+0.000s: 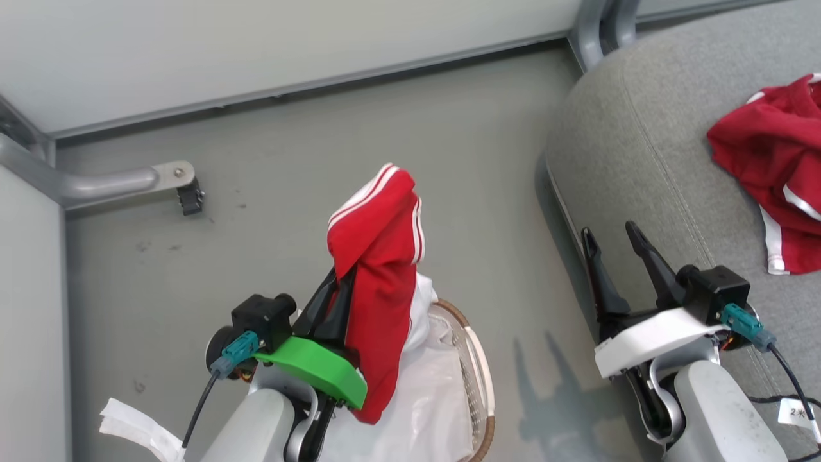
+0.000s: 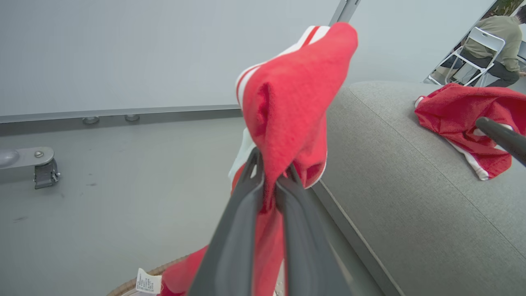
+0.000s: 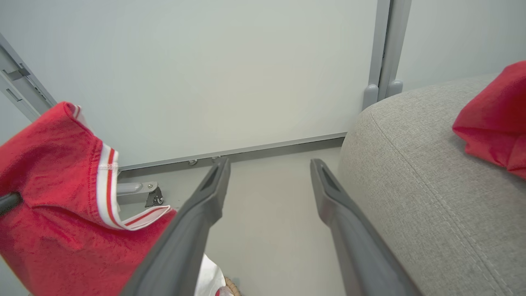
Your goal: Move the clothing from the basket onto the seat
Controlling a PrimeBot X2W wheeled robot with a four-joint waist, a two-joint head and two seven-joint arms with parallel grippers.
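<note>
Left gripper clamped a bright red striped garment above the oval white plastic basket, apparently mid-carry; next came swinging it over the grey woven seat.

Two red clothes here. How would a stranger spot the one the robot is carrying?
Find the big grey seat on the right, then look left to the white basket on the floor. Above it hangs a red striped garment, pinched in the left gripper. Unlike the other red garment, crumpled on the seat, it dangles in mid-air.
</note>
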